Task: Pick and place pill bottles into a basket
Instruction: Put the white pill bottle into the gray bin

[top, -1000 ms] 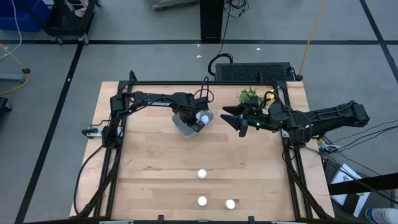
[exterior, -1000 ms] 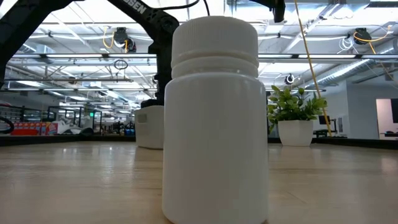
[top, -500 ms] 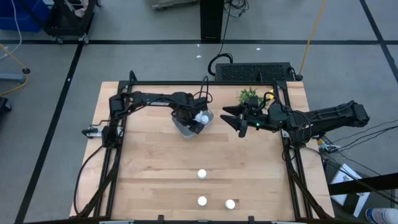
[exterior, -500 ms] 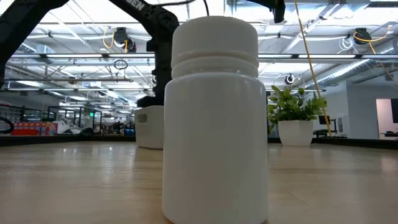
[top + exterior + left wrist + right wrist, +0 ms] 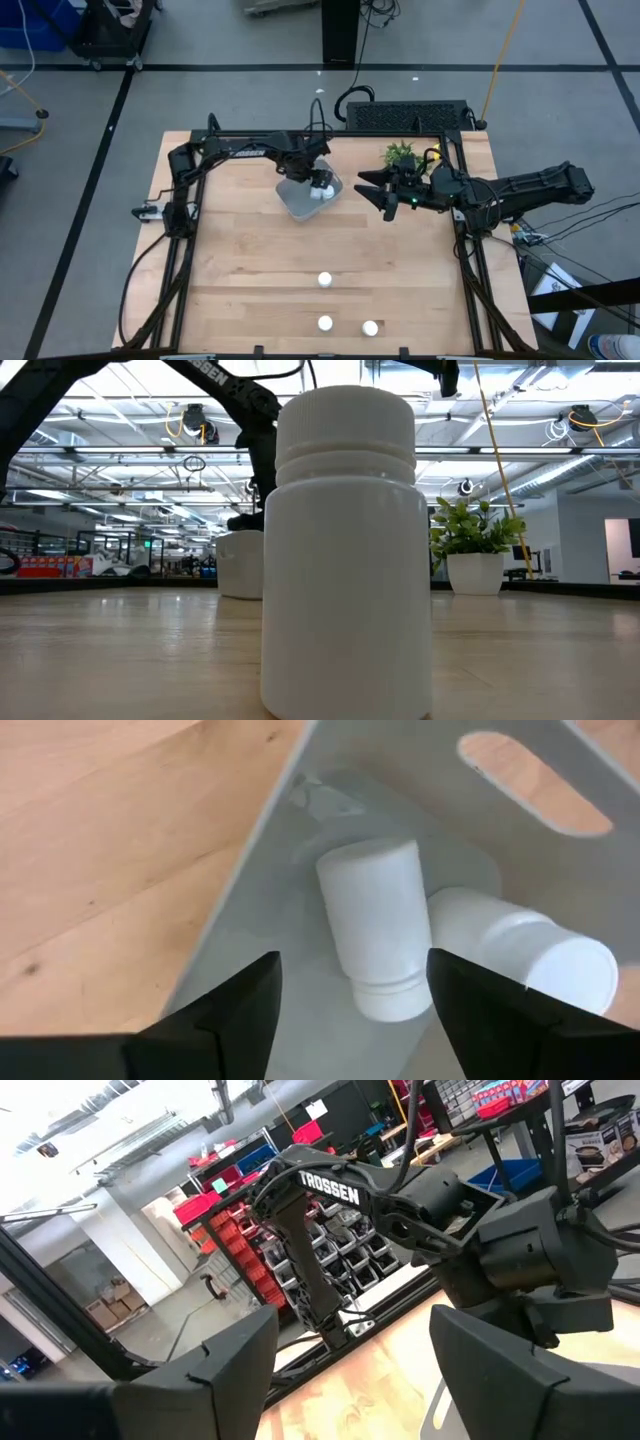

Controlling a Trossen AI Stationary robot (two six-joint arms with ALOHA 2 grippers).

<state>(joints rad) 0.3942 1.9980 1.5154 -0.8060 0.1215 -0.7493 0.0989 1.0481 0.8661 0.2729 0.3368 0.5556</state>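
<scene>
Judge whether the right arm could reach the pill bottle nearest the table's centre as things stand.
Probably yes: the right gripper hangs open beside the plant, and bare table separates it from that pill bottle.

My open claw (image 5: 352,995) hangs over a pale grey basket (image 5: 300,850) on a wooden table (image 5: 110,840). Inside, two white pill bottles (image 5: 372,925) rest, one on its side and one cap up, touching each other.
</scene>
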